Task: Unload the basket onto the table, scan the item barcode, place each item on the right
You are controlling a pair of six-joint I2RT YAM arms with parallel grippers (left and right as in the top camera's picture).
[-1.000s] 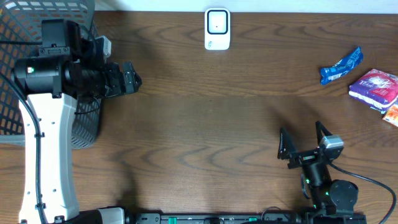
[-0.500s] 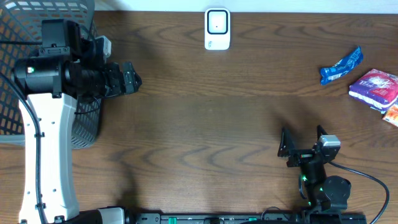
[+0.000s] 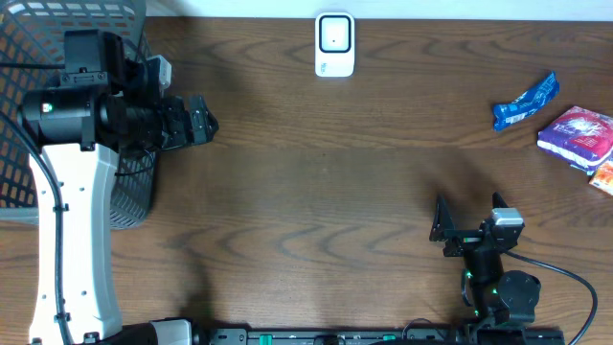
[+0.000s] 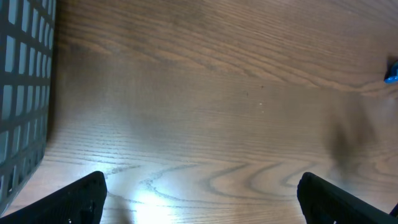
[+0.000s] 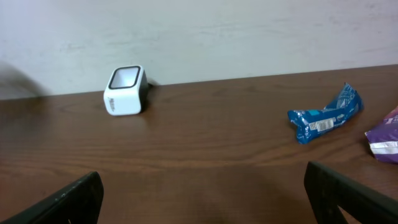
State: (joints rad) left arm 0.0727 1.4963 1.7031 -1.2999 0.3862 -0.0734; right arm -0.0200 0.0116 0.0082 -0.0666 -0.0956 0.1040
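The white barcode scanner (image 3: pixel 334 43) stands at the table's far edge, centre; the right wrist view has it at upper left (image 5: pixel 124 91). A blue packet (image 3: pixel 526 101) lies at far right, its barcode label showing in the right wrist view (image 5: pixel 324 115). Beside it lies a purple-and-pink packet (image 3: pixel 576 134) (image 5: pixel 385 134). My left gripper (image 3: pixel 213 123) hangs open beside the basket, with only bare wood between its fingers (image 4: pixel 199 193). My right gripper (image 3: pixel 466 203) is open and holds nothing near the front edge, facing the scanner and packets (image 5: pixel 202 193).
A dark mesh basket (image 3: pixel 134 196) fills the left end of the table, and its wall runs along the left side of the left wrist view (image 4: pixel 22 93). An orange item (image 3: pixel 603 178) pokes in at the right edge. A pale wall rises behind the table.
The right gripper has turned slightly in place. The left arm and all objects have stayed put.
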